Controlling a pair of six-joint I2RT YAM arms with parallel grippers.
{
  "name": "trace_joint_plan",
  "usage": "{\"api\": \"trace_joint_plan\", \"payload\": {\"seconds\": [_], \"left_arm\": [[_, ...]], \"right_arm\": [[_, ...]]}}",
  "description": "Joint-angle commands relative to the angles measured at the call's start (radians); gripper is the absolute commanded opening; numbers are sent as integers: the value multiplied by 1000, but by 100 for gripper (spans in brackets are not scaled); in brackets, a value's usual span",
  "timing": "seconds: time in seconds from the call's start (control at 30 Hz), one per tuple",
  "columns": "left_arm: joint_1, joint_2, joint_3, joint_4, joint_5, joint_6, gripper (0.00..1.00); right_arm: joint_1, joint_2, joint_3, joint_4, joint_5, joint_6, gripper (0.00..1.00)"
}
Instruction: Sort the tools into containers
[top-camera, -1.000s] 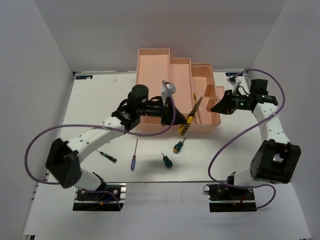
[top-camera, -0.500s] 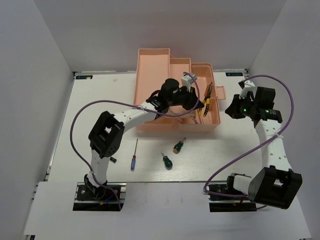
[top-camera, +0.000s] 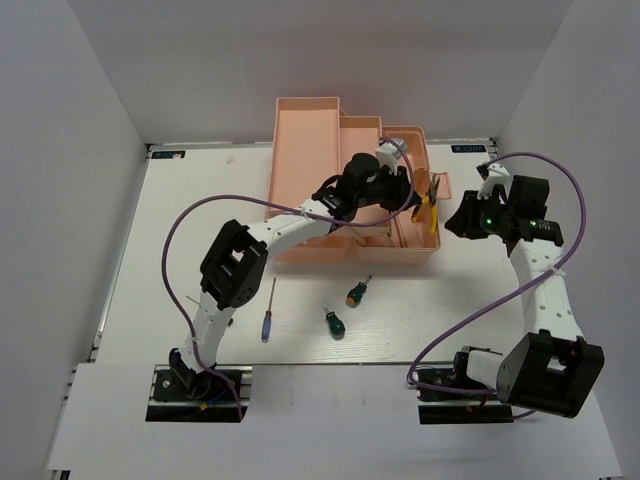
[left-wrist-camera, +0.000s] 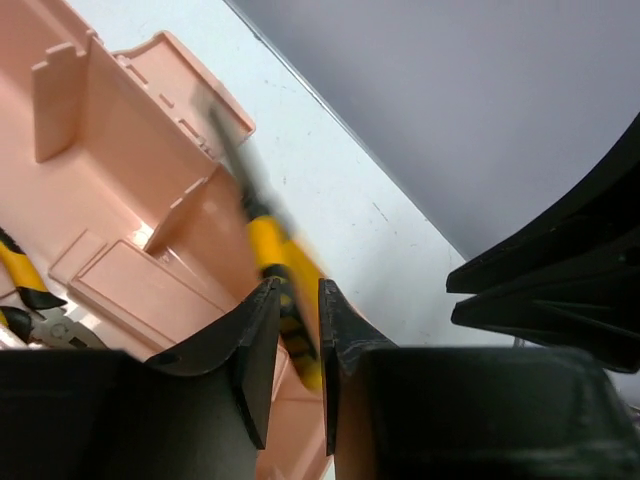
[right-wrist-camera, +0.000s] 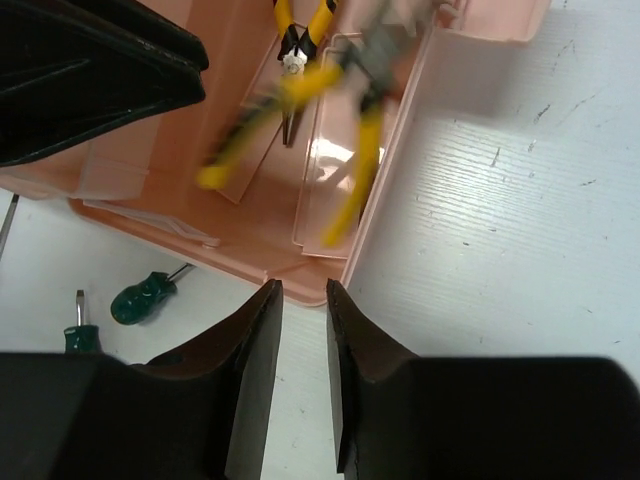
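My left gripper (top-camera: 420, 195) is opening and letting go of a yellow-and-black pliers (top-camera: 432, 206) over the right end of the pink toolbox (top-camera: 305, 140). The left wrist view shows the blurred pliers handle (left-wrist-camera: 272, 250) between my fingers, above the toolbox (left-wrist-camera: 120, 130). A second pliers (right-wrist-camera: 300, 30) lies in a right compartment and also shows in the left wrist view (left-wrist-camera: 20, 285). My right gripper (top-camera: 455, 218) is narrowly open and empty beside the toolbox's right front corner (right-wrist-camera: 300, 285). Two green screwdrivers (top-camera: 357, 292) (top-camera: 334, 322) and a blue-handled screwdriver (top-camera: 267, 322) lie in front of the toolbox.
The black screwdriver is hidden behind my left arm (top-camera: 230, 265). The toolbox's latch tab (top-camera: 440, 185) sticks out to the right. White walls close in the table (top-camera: 200, 200) at left, right and back. The green screwdrivers also show in the right wrist view (right-wrist-camera: 145, 292) (right-wrist-camera: 78, 335).
My left arm has swung the pliers from the toolbox's front edge up and right to over its right end. My right gripper has drawn back a little to the right.
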Motion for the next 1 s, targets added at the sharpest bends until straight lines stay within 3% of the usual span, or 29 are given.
{"api": "trace_joint_plan", "payload": {"seconds": [0.0, 0.3, 0.33, 0.37, 0.47, 0.53, 0.63, 0.7, 0.87, 0.9, 0.97], "left_arm": [[-9, -27, 72, -37, -60, 34, 33], [-9, -7, 162, -127, -108, 91, 34], [-9, -7, 162, -127, -94, 102, 41], [-19, -21, 171, -127, -70, 119, 44], [-32, -63, 180, -150, -33, 192, 49], [-55, -133, 180, -225, -63, 246, 51], [-82, -306, 52, -279, -172, 333, 55], [-113, -426, -117, -291, -240, 379, 55], [-135, -821, -554, -339, -505, 374, 56], [-145, -948, -615, -359, -571, 326, 56], [-145, -1059, -773, -452, -643, 251, 56]], "right_arm": [[-4, 12, -2, 13, -35, -11, 31], [-7, 18, 3, 6, -23, -14, 33], [-7, 17, -2, 4, -41, -13, 33], [-5, 15, -3, 4, -61, -25, 40], [2, 18, -5, -60, -288, -151, 46], [5, 38, 0, -153, -530, -229, 54], [65, 54, 3, -258, -615, -382, 56], [141, 51, -15, -244, -597, -385, 52], [359, 25, -132, -148, -444, -398, 51], [455, 20, -150, -117, -407, -401, 51], [548, 5, -214, -48, -337, -410, 62]]}}
